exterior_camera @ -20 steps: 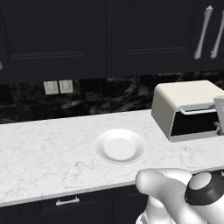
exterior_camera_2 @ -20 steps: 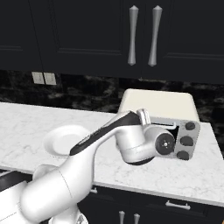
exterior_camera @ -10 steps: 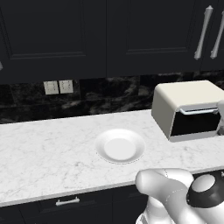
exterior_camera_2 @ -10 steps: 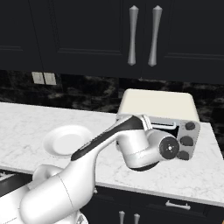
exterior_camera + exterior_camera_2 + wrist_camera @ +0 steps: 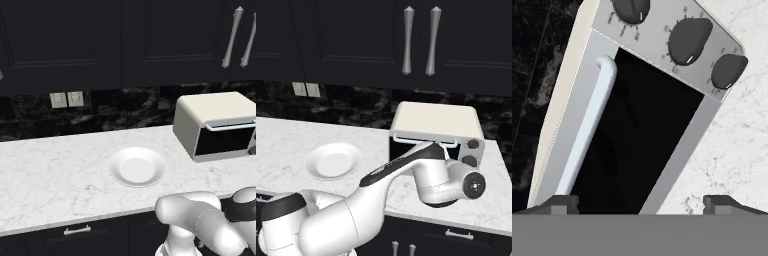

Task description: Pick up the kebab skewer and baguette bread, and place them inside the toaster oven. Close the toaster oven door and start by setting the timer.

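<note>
The toaster oven door (image 5: 644, 145) has swung shut; open gripper (image 5: 641, 202) faces it, dial lettering unreadable.

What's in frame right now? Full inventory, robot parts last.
toaster oven: 1, cream-beige, right end of the counter
oven door: 1, dark glass, shut
door handle: 1, pale silver bar, along the door's top edge
knobs: 3, dark, in a row beside the door
plate: 1, white, empty, mid-counter
counter: 1, white marble
wall outlets: 2, pale, on the backsplash
cabinets: dark, above the counter
gripper: 1, dark tips spread, open, facing the oven front
</note>
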